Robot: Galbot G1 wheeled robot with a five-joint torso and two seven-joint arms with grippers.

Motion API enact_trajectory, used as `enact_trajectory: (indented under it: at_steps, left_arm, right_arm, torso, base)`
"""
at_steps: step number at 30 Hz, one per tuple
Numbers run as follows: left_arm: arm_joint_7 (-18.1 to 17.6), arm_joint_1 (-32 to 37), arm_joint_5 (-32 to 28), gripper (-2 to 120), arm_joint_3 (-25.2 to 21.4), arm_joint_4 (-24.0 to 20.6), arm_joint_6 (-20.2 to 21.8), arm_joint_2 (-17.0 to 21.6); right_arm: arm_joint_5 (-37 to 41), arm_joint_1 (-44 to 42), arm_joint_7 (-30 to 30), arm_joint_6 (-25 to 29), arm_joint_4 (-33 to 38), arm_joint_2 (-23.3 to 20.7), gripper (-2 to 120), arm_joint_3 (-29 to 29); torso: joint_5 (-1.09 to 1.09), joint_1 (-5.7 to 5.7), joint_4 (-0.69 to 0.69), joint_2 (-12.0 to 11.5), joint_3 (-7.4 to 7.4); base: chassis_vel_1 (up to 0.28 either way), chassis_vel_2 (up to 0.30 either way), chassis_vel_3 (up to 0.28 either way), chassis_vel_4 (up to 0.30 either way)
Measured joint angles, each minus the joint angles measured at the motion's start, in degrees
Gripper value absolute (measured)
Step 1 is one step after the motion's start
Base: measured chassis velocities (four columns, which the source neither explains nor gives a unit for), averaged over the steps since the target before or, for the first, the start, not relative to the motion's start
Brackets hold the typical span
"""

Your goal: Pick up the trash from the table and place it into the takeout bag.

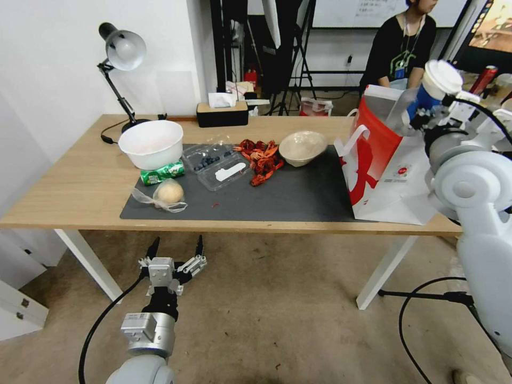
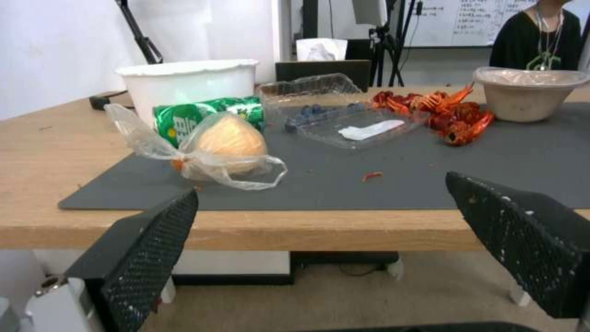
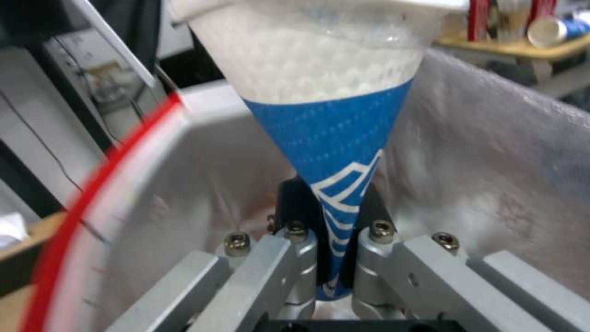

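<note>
Head view: right pincer (image 1: 426, 114) raised at far right, pinching one blue paper cup (image 1: 434, 88) above the mouth of the one takeout bag (image 1: 392, 176), which stood at the right end of the surface (image 1: 74, 186). Left pincer (image 1: 176, 250) hung spread, low, on the near side of the surface edge. On the mat (image 1: 298, 200): one white bowl (image 1: 151, 143), one beige bowl (image 1: 302, 147), one green can (image 1: 162, 173), one bagged bun (image 1: 168, 193), one clamshell (image 1: 220, 164), one heap of red shells (image 1: 261, 156).

Left wrist view: bagged bun (image 2: 224, 145) nearest, pads (image 2: 147, 249) wide apart.

Right wrist view: blue paper cup (image 3: 335, 138) squeezed flat over the liner (image 3: 492, 175). Likely risk: crushed wall slipping, or lid popping and contents spilling, if released off-centre.
</note>
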Motion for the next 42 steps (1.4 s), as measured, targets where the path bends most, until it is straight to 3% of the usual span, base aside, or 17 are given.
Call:
enact_trajectory:
  at_steps: [7,12,16,29,32,34,37,42]
  left_arm:
    - [0.08,-0.45,-0.09,100,0.11,0.43,0.0,0.0]
    - [0.1,-0.68,-0.16,100,0.16,0.68,0.03,0.0]
    - [0.12,-0.89,-0.28,100,0.18,1.02,0.09,0.0]
    - [0.17,-0.92,-0.32,100,0.21,1.17,0.1,0.0]
    - [0.19,-0.89,-0.32,100,0.21,1.17,0.08,0.0]
    - [0.19,-0.89,-0.32,100,0.21,1.17,0.08,0.0]
    - [0.21,-0.86,-0.32,100,0.21,1.17,0.05,0.0]
    - [0.23,-0.85,-0.32,100,0.21,1.16,0.04,0.0]
  right_arm:
    - [9.21,1.0,4.41,-0.31,-1.17,-0.74,0,0.59]
    - [10.72,1.09,5.01,-0.3,-0.95,-0.71,0,0.98]
    - [12.25,0.93,5.43,-0.22,-0.45,-0.63,21,1.54]
    - [13.37,0.94,5.46,0.3,0.14,-0.56,62,2.27]
    - [12.82,0.69,0.72,5.5,1.27,-0.7,79,3.09]
    - [12.53,0.52,-0.23,6.08,1.43,-0.75,81,3.19]
    - [6.37,-2.79,-10.67,12.05,3.82,-1.61,97,3.27]
    - [-0.5,-6.72,-18.63,16.62,6.48,-2.23,100,3.04]
  torso:
    - [0.0,0.0,0.0,0.0,0.0]
    - [0.0,0.0,0.0,0.0,0.0]
    - [0.0,0.0,0.0,0.0,0.0]
    - [0.01,0.0,0.0,0.0,0.0]
    - [-0.01,0.0,0.01,0.0,0.0]
    - [0.0,0.0,0.01,0.0,0.0]
    - [0.01,0.0,0.0,0.0,0.0]
    - [0.0,0.0,0.0,0.0,0.0]
  base:
    - [0.0,0.0,0.0,0.0]
    - [0.0,0.0,0.0,0.0]
    - [0.0,0.0,0.0,0.0]
    - [0.0,0.0,0.0,0.0]
    - [0.0,0.0,0.0,0.0]
    - [0.0,0.0,0.0,0.0]
    - [0.0,0.0,0.0,0.0]
    - [0.0,0.0,0.0,0.0]
